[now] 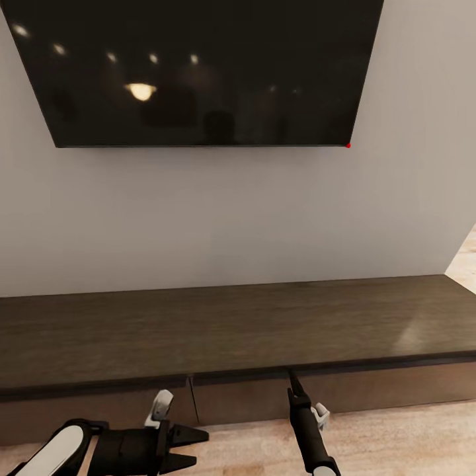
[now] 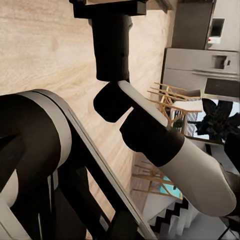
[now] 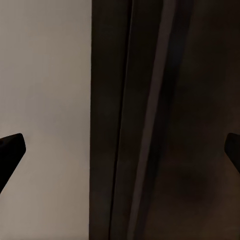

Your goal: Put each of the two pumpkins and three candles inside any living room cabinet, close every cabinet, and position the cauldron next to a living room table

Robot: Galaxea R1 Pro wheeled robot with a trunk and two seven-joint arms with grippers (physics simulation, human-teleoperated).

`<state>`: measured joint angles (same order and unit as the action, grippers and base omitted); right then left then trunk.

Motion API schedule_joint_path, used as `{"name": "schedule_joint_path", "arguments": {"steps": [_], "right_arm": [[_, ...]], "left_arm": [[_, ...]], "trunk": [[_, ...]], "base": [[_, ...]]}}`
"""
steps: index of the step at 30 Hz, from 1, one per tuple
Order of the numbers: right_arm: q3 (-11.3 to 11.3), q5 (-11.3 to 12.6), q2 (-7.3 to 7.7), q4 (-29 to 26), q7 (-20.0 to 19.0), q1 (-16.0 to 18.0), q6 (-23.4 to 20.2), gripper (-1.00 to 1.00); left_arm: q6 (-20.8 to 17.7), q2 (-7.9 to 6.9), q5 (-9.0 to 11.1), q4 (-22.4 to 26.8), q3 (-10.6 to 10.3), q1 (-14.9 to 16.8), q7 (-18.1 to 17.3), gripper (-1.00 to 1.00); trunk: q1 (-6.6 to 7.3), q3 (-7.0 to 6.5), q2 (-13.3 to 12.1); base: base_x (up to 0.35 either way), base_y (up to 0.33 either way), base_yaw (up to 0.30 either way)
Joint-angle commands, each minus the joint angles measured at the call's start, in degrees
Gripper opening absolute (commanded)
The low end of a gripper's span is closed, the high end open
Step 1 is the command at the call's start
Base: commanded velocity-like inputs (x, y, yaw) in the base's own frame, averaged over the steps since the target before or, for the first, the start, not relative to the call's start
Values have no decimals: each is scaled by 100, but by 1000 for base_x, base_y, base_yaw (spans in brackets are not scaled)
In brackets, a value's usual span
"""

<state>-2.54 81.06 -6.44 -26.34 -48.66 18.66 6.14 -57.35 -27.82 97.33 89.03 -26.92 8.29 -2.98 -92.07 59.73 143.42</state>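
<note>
The cabinet [image 1: 231, 330], long, low and dark brown, runs along the white wall [image 1: 231, 218] beneath a black television [image 1: 198, 66], its flat fronts shut as far as the head view shows. The right gripper [image 1: 291, 377] reaches up to the top's front lip, fingers spread wide, holding nothing. The left gripper [image 1: 192, 444] hangs low over the plank floor [image 1: 396, 436], open and empty.

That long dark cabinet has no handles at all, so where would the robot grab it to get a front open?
Probably at the top edge of a front panel, under the overhanging top of the cabinet, coming straight from the front. The fronts are flat; only that shadowed lip and the vertical seam between panels offer purchase. The right gripper already points up at that lip, jaws spread wide.
</note>
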Motion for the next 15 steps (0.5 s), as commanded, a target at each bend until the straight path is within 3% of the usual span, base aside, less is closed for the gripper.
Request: {"name": "schedule_joint_path", "arguments": {"steps": [1,15], "right_arm": [[-27,24,2,5,-11,4,45,100],[-27,31,2,104,149,6,44,100]], "left_arm": [[-4,-4,-14,-1,-15,5,-32,100],[-4,-4,14,0,-41,6,-36,100]], "trunk": [[1,5,2],[1,5,2]], "base": [[27,0,0],[36,0,0]]}}
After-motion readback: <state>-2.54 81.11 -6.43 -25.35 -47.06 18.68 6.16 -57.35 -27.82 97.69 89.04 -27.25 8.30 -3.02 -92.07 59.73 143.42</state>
